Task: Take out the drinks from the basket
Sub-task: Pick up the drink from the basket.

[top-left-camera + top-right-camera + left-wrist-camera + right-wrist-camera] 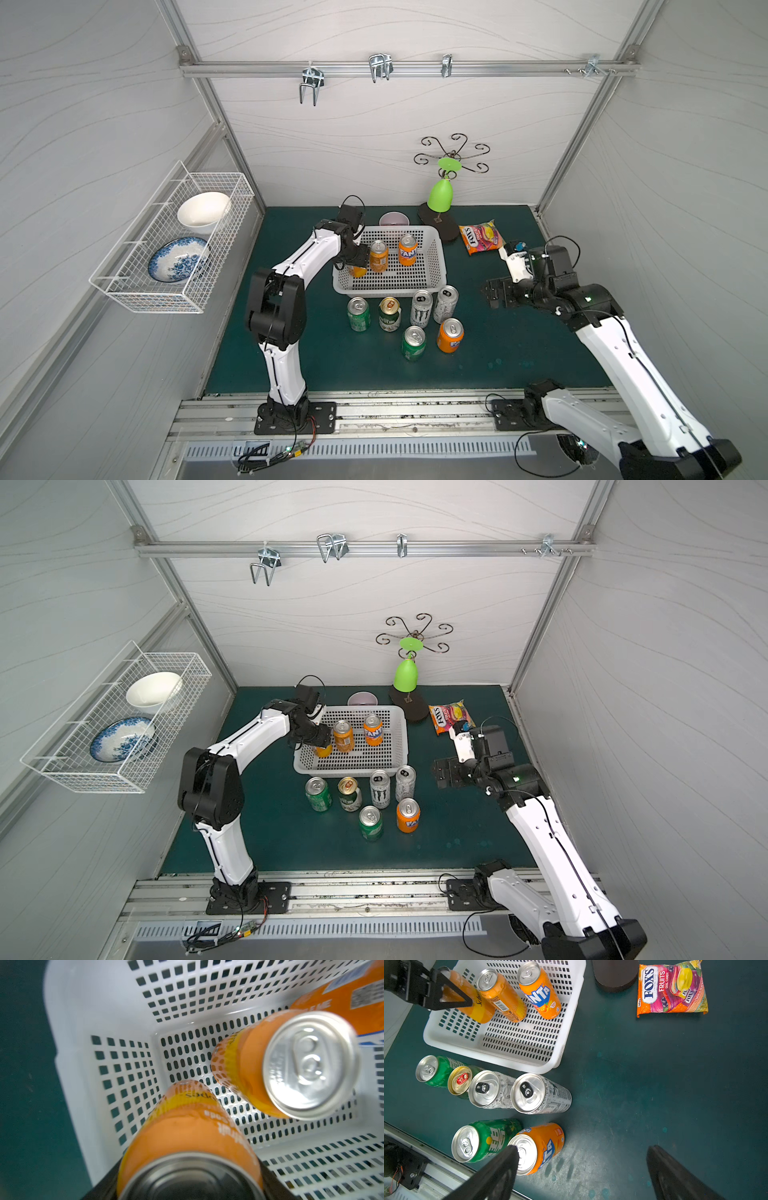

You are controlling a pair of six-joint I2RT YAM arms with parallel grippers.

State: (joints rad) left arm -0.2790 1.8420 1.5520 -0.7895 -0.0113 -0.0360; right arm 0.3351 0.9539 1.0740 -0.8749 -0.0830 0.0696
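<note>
My left gripper (357, 262) squeezes one orange metal drink can (481, 1009) inside the white plastic basket with holes (390, 291). Two more orange cans (379, 255) stand in it. Six other cans (422, 308) stand on the dark green table (519, 353) just beside it. My right gripper (587, 1172) is wide open and holds nothing.

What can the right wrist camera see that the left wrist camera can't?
Only the right wrist view: six cans standing on the mat, the candy bag and the open right gripper. Only the left wrist view: the back label of the Fanta can. Both: the basket, three orange cans inside, and the left gripper clamped on the Schweppes can.
</note>
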